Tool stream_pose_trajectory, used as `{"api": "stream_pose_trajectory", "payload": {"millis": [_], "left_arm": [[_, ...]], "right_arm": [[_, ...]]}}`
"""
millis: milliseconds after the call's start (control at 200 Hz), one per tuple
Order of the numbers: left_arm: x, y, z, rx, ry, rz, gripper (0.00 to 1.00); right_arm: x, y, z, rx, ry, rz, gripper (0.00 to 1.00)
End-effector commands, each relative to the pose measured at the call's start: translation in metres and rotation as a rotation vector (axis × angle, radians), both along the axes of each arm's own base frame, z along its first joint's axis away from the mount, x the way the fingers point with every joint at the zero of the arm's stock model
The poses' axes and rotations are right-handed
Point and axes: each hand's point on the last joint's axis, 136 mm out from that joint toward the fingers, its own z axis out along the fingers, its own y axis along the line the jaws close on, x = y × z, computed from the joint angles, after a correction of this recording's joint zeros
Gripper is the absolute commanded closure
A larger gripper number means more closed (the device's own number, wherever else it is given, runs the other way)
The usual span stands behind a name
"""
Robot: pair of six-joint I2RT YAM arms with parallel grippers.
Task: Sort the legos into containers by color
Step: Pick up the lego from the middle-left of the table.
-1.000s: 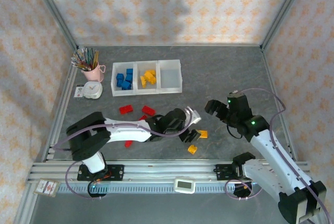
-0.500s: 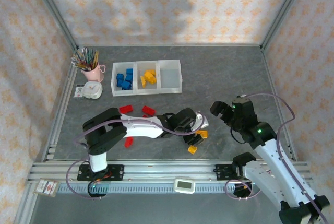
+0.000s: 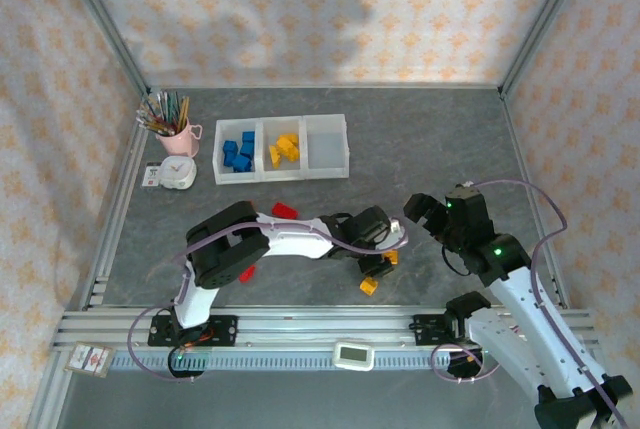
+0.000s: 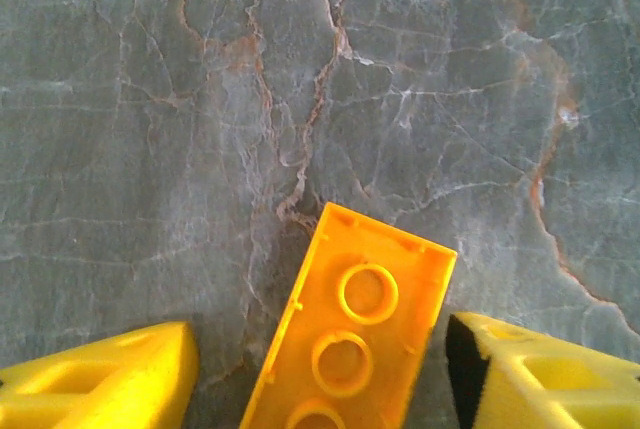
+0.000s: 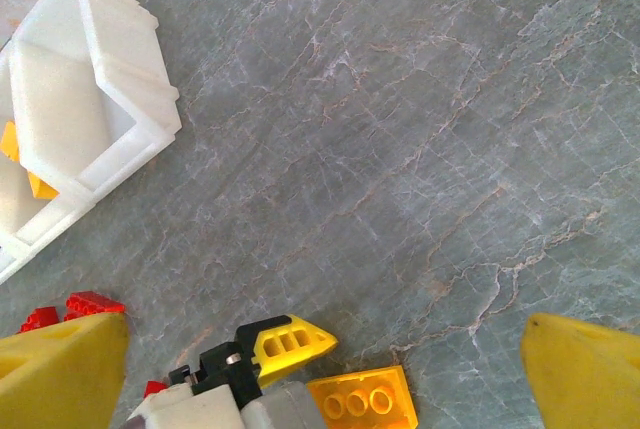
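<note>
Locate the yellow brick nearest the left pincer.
Left wrist view: the yellow brick lies on the table, between the fingers of the left pincer.

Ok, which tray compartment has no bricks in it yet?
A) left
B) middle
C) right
C: the right compartment is bare, while the left compartment holds blue bricks and the middle compartment holds yellow bricks.
</note>
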Motion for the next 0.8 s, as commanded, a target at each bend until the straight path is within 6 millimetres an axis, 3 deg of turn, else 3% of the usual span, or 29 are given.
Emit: {"api": "stream_pose_trajectory", "payload": {"millis": [0, 245, 410, 546, 566, 621, 796], "left_arm": [[-0.001, 0.011, -0.022, 0.088, 0.01, -0.005, 0.4], [0.005, 0.015, -0.021, 0.097, -0.004, 0.023, 0.63], [0.012, 0.015, -0.005, 0.054, -0.02, 0.061, 0.7], [0.027, 0.022, 0.024, -0.066, -0.005, 0.137, 0.73], [0.03, 0.023, 0.041, -0.11, -0.016, 0.151, 0.74], [0.039, 0.028, 0.063, -0.176, -0.028, 0.194, 0.74], [0.063, 0.07, 0.124, -0.34, -0.117, 0.377, 0.75]], "right_arm": [[0.002, -0.003, 0.004, -0.008, -0.015, -0.018, 0.0], [0.005, -0.003, 0.006, -0.01, -0.027, -0.014, 0.0], [0.006, -0.001, 0.008, -0.009, -0.031, -0.004, 0.0], [0.008, 0.005, 0.017, -0.002, -0.053, 0.038, 0.0], [0.008, 0.006, 0.018, -0.003, -0.054, 0.044, 0.0], [0.009, 0.008, 0.023, -0.004, -0.066, 0.064, 0.0], [0.018, 0.027, 0.041, 0.029, -0.125, 0.165, 0.0]]}}
